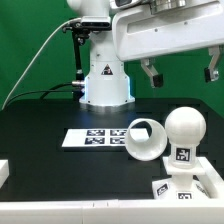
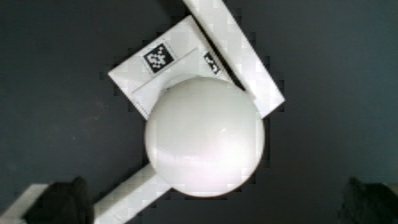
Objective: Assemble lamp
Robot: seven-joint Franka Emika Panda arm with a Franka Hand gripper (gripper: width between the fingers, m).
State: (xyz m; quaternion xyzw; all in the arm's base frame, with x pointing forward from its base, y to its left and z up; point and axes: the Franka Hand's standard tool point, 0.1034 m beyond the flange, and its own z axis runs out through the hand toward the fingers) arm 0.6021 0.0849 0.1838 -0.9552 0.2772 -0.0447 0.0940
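The white rail in front hides the base's lower edge in the exterior view, the bulb [image 2: 206,135] hides the base's middle in the wrist view, and the pincer [image 2: 210,208] shows only dark, blurred fingertips [image 2: 63,202] cropped there.

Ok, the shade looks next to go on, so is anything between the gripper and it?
Nothing visible does. The gripper hangs open above the bulb; the shade lies on its side just to the exterior view's left of it, with open air above. Only the bulb stands close beside the shade.
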